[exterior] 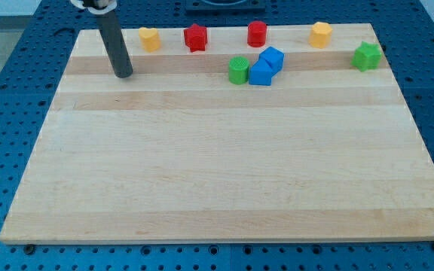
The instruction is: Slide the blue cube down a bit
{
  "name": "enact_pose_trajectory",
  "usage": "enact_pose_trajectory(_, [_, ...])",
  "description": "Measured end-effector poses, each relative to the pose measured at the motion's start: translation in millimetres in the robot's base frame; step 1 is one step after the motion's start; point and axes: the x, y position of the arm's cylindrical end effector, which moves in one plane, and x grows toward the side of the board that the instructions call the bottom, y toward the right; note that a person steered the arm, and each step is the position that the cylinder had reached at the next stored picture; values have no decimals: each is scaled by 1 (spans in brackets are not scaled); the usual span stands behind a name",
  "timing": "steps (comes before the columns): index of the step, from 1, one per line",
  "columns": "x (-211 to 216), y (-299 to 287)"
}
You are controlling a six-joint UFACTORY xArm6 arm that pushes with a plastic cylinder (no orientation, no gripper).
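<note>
Two blue blocks touch near the top middle of the wooden board [224,165]: a blue cube [273,57] and, just below and left of it, a second blue block [261,73]. A green cylinder [238,70] stands against the left side of the lower blue block. My tip [123,74] rests on the board at the upper left, far to the left of the blue blocks and touching no block. The dark rod rises from it toward the view's top.
Along the top edge stand a yellow heart-shaped block [150,38], a red star-shaped block [195,37], a red cylinder [257,33] and a yellow block [321,34]. A green star-shaped block [366,56] sits at the upper right. Blue perforated table surrounds the board.
</note>
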Motion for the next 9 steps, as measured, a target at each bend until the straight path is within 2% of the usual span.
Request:
enact_pose_trajectory(3, [23,-37])
enact_pose_trajectory(7, [26,-76])
enact_pose_trajectory(8, [13,-62])
enact_pose_trajectory(9, [6,1])
